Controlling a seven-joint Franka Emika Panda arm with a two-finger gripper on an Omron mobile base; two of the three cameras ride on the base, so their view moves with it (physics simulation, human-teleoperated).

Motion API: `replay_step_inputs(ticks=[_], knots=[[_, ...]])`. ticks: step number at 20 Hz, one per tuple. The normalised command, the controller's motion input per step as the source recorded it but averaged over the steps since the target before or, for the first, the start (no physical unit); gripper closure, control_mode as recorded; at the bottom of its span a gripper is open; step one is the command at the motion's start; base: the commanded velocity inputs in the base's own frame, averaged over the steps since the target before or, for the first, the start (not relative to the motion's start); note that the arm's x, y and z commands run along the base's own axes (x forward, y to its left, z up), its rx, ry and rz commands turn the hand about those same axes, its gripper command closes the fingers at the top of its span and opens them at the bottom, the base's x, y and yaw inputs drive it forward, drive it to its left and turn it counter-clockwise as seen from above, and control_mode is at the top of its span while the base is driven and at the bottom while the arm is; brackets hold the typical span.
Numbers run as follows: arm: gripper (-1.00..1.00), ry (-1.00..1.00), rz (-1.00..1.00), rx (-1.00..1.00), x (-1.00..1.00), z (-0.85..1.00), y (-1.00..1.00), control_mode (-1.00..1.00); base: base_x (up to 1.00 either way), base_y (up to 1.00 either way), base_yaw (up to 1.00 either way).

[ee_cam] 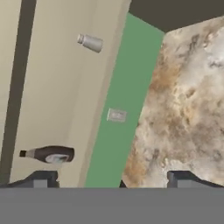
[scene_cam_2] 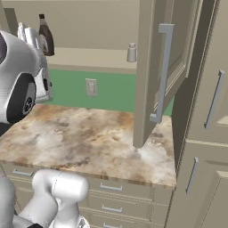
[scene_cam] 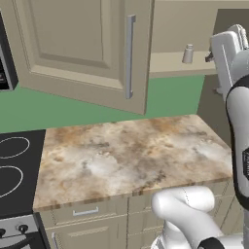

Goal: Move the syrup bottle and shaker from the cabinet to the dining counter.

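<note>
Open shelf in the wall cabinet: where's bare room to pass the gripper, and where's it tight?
Free: the stretch of cabinet shelf between the syrup bottle and the shaker, and the marbled worktop below. Tight: around the bottle, where the open gripper and arm crowd it, and right of the shaker, near the open door.

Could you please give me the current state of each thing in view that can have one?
cabinet: doors open.
syrup bottle: upright on the cabinet shelf, not held.
shaker: upright on the same shelf, apart from the bottle.
gripper: open, empty.
drawers: shut.
</note>
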Motion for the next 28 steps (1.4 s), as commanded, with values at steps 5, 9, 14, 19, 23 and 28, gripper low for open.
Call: replay_step_inputs(ticks=[5,9,14,19,23,28], knots=[[-1.0,-0.01,0.2,0.51,0.61,-0.18,-0.05,-1.0,0.0,0.0,0.0],[-1.0,-0.14,0.22,0.18,0.54,-0.41,0.48,-1.0,0.0,0.0,0.0],[-1.0,-0.2,0.2,0.1,0.47,-0.37,0.64,-1.0,0.0,0.0,0.0],[-1.0,-0.07,0.21,0.09,0.36,-0.05,0.54,-1.0,0.0,0.0,0.0],[-1.0,0.05,0.27,0.02,0.08,0.06,0.65,-1.0,0.0,0.0,0.0],[-1.0,0.05,0.3,0.0,-0.04,0.1,0.8,-1.0,0.0,0.0,0.0]])
